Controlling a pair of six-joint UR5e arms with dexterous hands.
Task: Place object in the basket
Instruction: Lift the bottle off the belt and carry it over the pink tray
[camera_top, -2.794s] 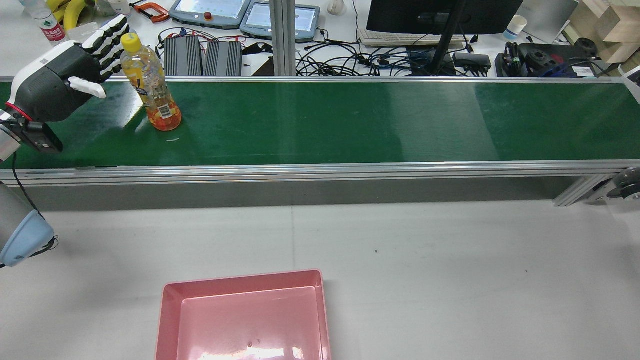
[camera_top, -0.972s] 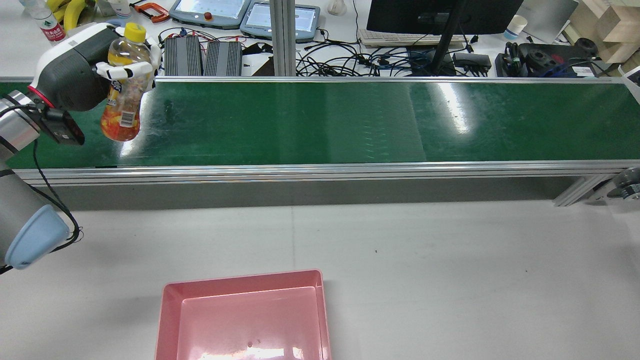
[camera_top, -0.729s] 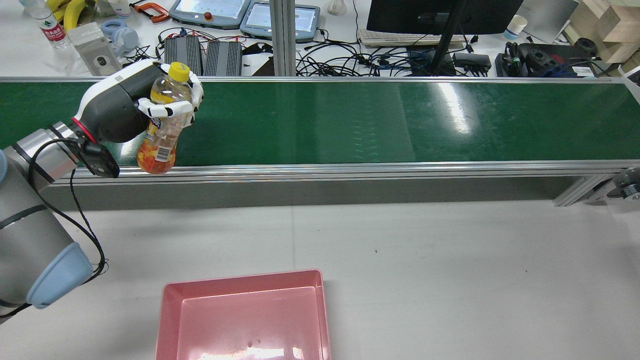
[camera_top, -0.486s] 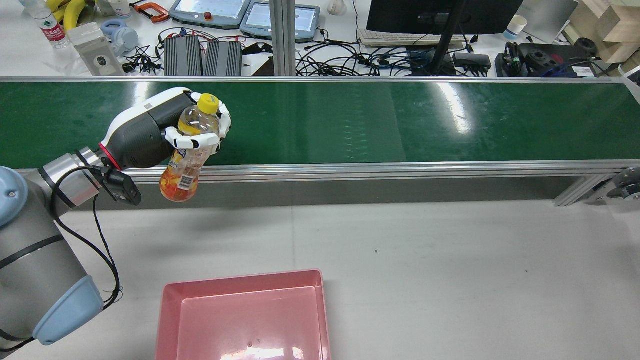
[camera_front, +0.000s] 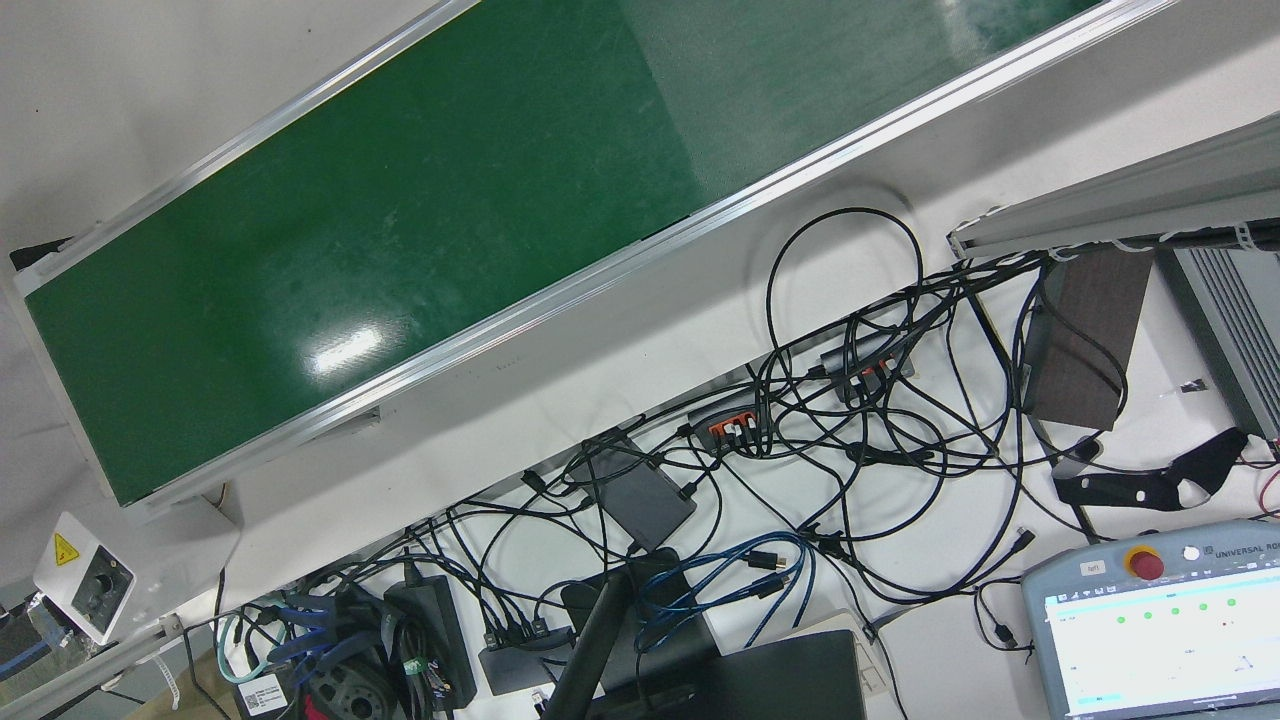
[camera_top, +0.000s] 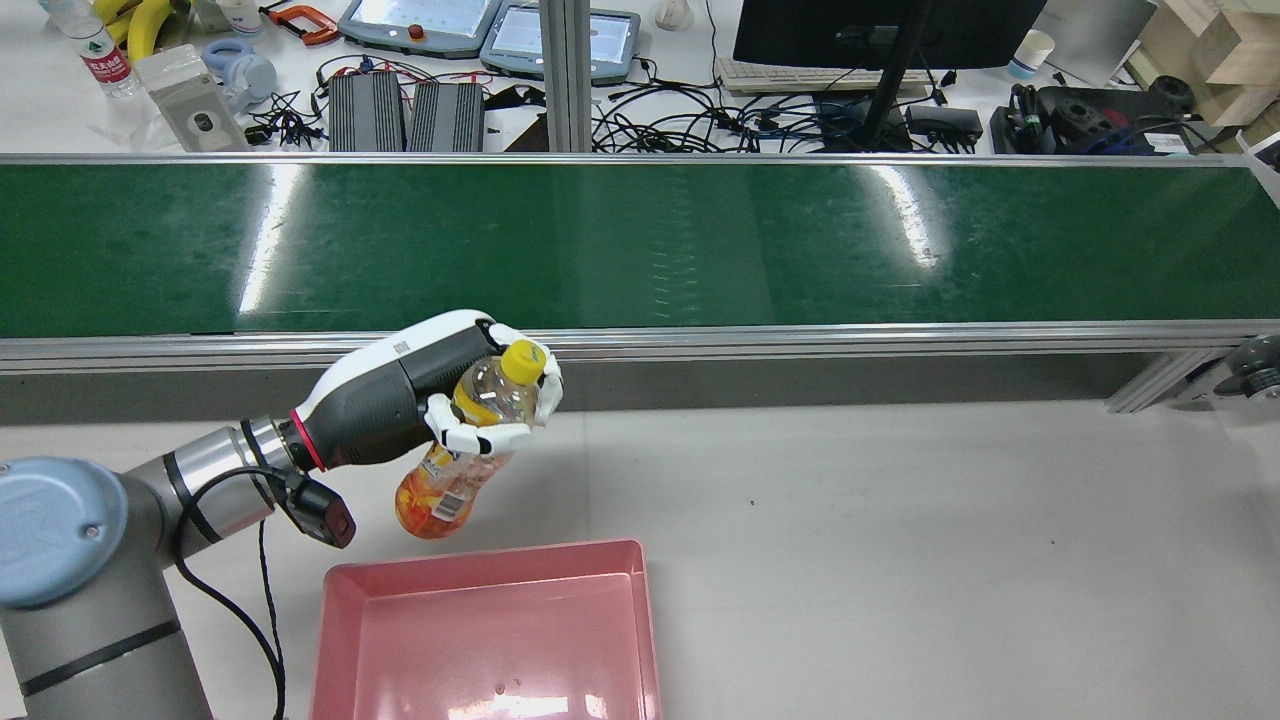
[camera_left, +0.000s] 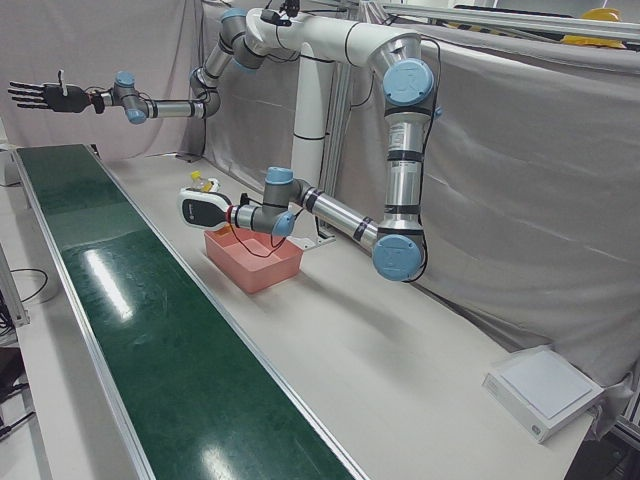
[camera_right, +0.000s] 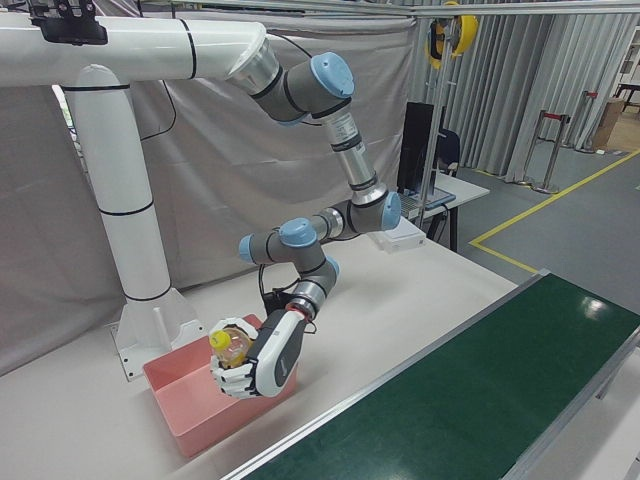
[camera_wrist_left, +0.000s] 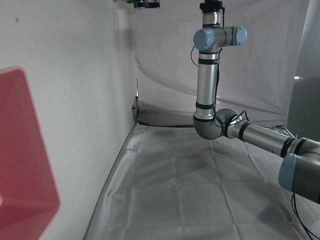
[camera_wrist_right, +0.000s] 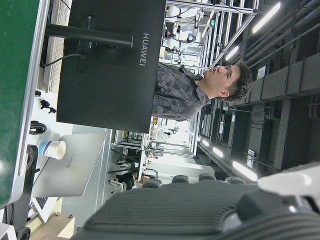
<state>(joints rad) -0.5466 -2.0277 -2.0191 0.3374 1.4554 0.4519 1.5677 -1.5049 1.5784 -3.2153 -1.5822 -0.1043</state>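
My left hand (camera_top: 420, 400) is shut on a clear juice bottle (camera_top: 432, 498) with a yellow cap and orange liquid. It holds the bottle tilted in the air, just off the middle of the pink basket's far edge, over the white table. The right-front view shows the same hand (camera_right: 262, 365) with the bottle (camera_right: 226, 346) above the basket's rim (camera_right: 200, 425). In the left-front view my right hand (camera_left: 35, 95) is open, fingers spread, raised high past the belt's far end. The left hand view shows one corner of the basket (camera_wrist_left: 20, 160).
The green conveyor belt (camera_top: 700, 240) runs across the station behind the white table (camera_top: 900, 520). Beyond the belt lie cables, power bricks, teach pendants (camera_top: 420, 22) and a monitor (camera_top: 880, 30). The arms' white pedestal (camera_right: 130, 260) stands behind the basket.
My left hand closed on the bottle standing on the belt, lifted it, and carried it off the belt toward me and right, down to the middle of the basket's far edge.
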